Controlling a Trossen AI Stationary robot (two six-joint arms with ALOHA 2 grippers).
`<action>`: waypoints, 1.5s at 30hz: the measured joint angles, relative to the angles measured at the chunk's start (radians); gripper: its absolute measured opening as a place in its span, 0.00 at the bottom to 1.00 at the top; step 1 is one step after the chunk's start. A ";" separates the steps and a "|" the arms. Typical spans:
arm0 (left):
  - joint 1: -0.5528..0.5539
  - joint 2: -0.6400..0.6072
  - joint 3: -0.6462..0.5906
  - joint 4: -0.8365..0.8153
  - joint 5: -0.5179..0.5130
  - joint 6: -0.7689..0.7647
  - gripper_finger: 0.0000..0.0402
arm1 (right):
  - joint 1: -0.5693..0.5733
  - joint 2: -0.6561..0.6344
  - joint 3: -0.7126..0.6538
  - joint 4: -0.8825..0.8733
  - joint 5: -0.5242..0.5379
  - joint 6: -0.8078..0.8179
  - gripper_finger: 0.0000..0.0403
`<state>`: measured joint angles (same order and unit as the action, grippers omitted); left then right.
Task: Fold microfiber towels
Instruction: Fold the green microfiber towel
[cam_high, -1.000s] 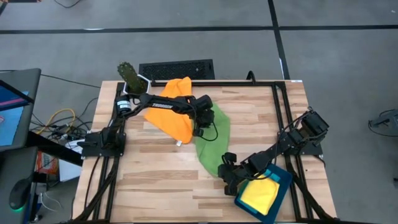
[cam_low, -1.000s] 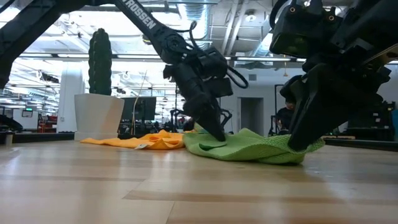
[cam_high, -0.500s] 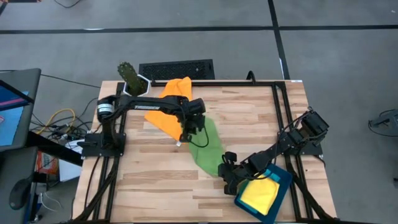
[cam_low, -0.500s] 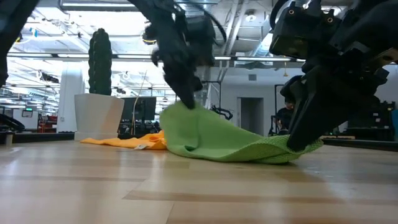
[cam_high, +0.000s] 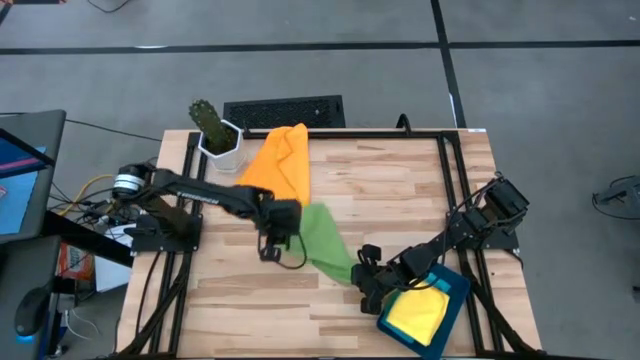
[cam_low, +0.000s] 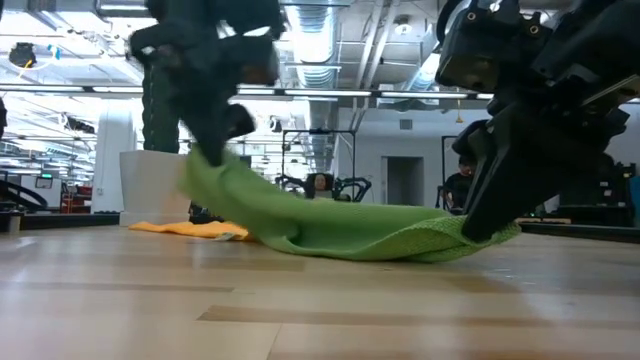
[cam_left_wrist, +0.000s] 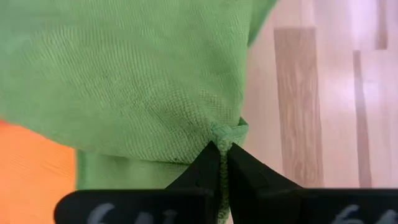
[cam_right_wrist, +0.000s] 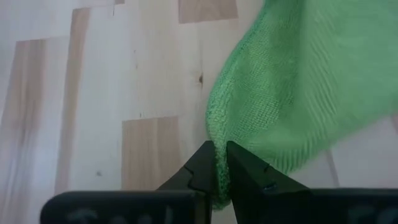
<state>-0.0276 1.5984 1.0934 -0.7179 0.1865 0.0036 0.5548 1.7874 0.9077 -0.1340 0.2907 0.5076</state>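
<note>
A soft green microfiber towel (cam_high: 322, 238) is stretched between the two arms over the middle of the pale wooden plank table (cam_high: 400, 190). The left gripper (cam_high: 272, 243) pinches one edge of the green towel between closed fingers, lifted off the table toward the table's left-centre; in the left wrist view a small bunched fold of green weave sits right at the tips of the dark fingers (cam_left_wrist: 205, 171). The right gripper (cam_high: 366, 273) clamps the opposite end of the same towel low against the table, its fingers (cam_right_wrist: 200, 163) narrowed onto the cloth's edge. In the low view the green towel (cam_low: 340, 225) slopes down from the raised left gripper (cam_low: 208, 150) to the right gripper (cam_low: 480, 228) at the table surface. A soft orange microfiber towel (cam_high: 278, 165) lies crumpled on the far left part of the table, beside a small cactus in a white pot (cam_high: 213, 128). A yellow microfiber towel (cam_high: 418, 312) rests folded in a dark teal rectangular tray (cam_high: 458, 288) at the table's near right corner.
</note>
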 joint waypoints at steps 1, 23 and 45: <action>-0.021 -0.012 -0.033 0.020 -0.016 -0.027 0.01 | 0.001 0.000 0.000 0.000 0.000 0.000 0.16; -0.270 -0.069 -0.260 0.350 -0.307 -0.265 0.03 | -0.337 0.027 0.059 0.345 -0.062 -0.436 0.23; -0.267 -0.067 -0.258 0.374 -0.327 -0.206 0.03 | -0.388 0.261 0.212 0.510 -0.159 -0.582 0.51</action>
<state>-0.2943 1.5311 0.8356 -0.3439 -0.1403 -0.2025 0.1667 2.0480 1.1198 0.3762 0.1320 -0.0741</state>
